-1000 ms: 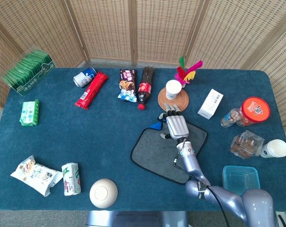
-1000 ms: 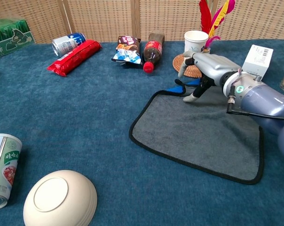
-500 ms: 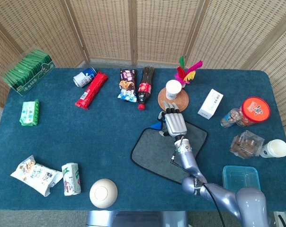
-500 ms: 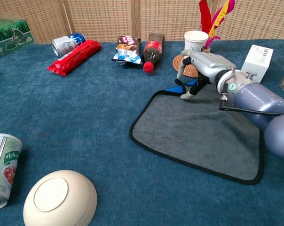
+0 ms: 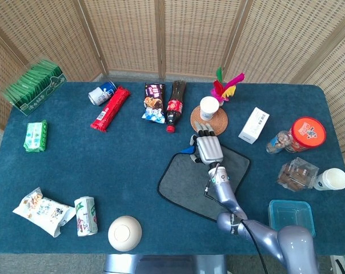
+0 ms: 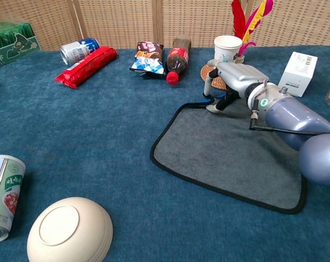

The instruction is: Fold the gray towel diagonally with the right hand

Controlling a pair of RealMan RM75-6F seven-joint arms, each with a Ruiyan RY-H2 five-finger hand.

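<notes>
Now we count one gray towel [image 5: 204, 177] lying flat on the bench [image 5: 92, 165], one white bowl [image 5: 124, 233], and two paper cups [image 5: 209, 107]. Our right hand [image 5: 207, 149] rests at the towel's far corner with fingers curled down; we cannot tell whether it grips the cloth.

The desk [image 5: 104, 165] wore a blue cloth. The gray towel [image 5: 195, 185] lay flat right of center. Along the back sat a can [image 5: 101, 92], a red packet [image 5: 110, 108], a cola bottle [image 5: 175, 105] and a paper cup [image 5: 209, 107] on a woven coaster [image 5: 218, 124]. Near the front edge lay a white bowl [image 5: 124, 233], upside down, and a snack bag [image 5: 43, 211].
</notes>
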